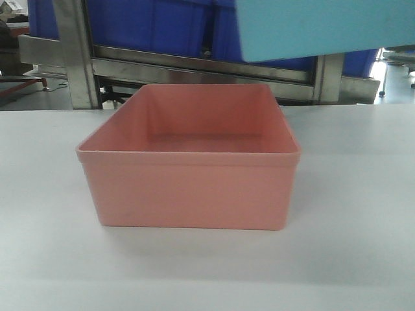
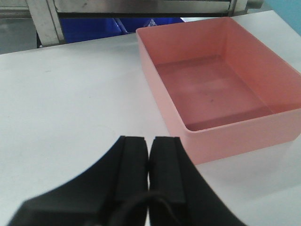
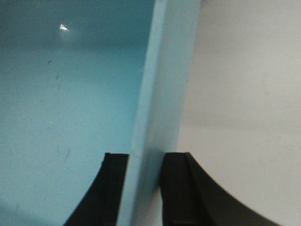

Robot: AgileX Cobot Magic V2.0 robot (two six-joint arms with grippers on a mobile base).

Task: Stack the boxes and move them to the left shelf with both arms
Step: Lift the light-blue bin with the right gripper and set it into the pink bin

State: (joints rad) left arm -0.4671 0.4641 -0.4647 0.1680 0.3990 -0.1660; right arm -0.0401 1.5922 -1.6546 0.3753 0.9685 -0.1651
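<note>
Pink bin [image 1: 194, 168]: upright and empty on the white table [image 1: 363, 227], near its middle. Blue bin [image 1: 311, 29]: in the air above the table, up and to the right of the pink bin, apart from it (only a lower corner shows in the front view). Right gripper [image 3: 145, 159]: clamped on the blue bin's side wall, one finger inside, one outside. Left gripper [image 2: 149, 141]: pads pressed together, nothing between them, low over bare table just beside the pink bin's near corner. Background: steel frame [image 1: 201, 65], dark blue crates [image 1: 149, 26] behind it.
</note>
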